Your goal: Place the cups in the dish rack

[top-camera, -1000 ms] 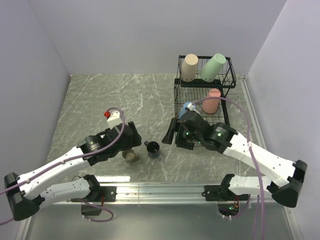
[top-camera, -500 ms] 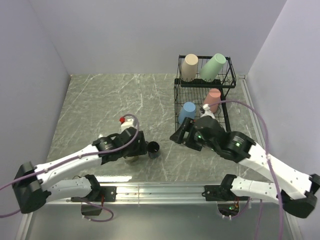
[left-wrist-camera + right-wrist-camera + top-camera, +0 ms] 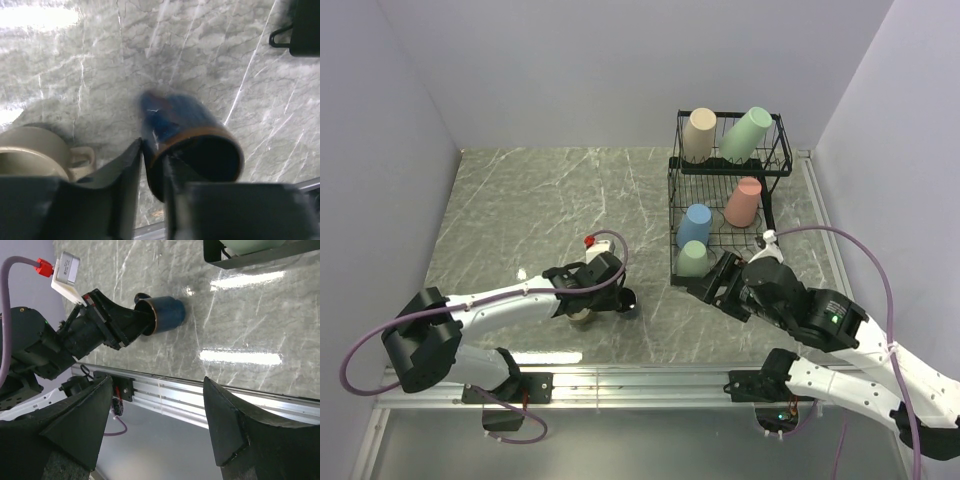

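Just beside the olive-tan mug (image 3: 30, 150), my left gripper (image 3: 152, 152) is pinched on the rim of the dark navy mug (image 3: 185, 120), one finger inside and one outside, the mug upright, while five tumblers (image 3: 696, 222) sit in the dish rack (image 3: 715, 168) and my right gripper (image 3: 157, 382) hangs spread wide and empty near its front

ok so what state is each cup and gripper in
dish rack: holds five cups
beige cup: inverted, top tier
upper pale green cup: inverted, leaning, top tier
salmon-pink cup: inverted, lower tier
blue cup: inverted, lower tier
lower pale green cup: inverted, lower tier
olive-tan mug: upright on table
dark navy mug: upright on table, wall pinched
left gripper: shut on dark navy mug
right gripper: open, empty
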`<state>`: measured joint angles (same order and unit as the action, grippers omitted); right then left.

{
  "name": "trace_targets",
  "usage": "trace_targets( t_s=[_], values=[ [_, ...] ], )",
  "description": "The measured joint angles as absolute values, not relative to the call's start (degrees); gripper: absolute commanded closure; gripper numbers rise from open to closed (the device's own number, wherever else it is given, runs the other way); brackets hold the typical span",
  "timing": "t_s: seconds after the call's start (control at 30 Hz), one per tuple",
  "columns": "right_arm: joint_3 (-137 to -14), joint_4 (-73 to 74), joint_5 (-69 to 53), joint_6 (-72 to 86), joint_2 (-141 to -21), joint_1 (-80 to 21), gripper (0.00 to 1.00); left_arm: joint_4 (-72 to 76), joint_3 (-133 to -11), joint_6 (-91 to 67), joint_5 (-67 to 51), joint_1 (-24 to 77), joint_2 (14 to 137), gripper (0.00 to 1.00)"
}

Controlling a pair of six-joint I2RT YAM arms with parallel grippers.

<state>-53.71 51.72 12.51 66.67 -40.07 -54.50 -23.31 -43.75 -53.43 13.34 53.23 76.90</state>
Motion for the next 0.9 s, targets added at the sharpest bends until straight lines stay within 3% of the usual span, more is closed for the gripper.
trace_targets(
  t_s=[0.1,0.33,0.5,0.67,0.9],
  values=[
    [-53.5,52.2,12.6,66.9,-39.4,-54.5,0.21,-23.5,-43.7,-53.1,13.3,53.2,76.9,0.99],
    [-52.6,48.0,10.8,66.6,-36.5,-54.5,0.15,-25.3,-43.9,-53.2,11.8,51.9,74.7,0.99],
    [-49.9,33.6,4.5,66.8,-34.7,-54.5,0.11,-22.3,-43.1,-54.3,3.3,45.3,57.3,0.99],
    [-50.0,20.4,-0.4,67.7,-38.7,-54.5,0.10,-6.7,-42.5,-61.1,-8.4,35.9,43.4,1.00],
    [-53.8,5.0,-6.5,68.9,-48.7,-54.4,0.09,18.5,-34.7,-76.4,-20.8,32.9,43.7,0.99]
  ],
)
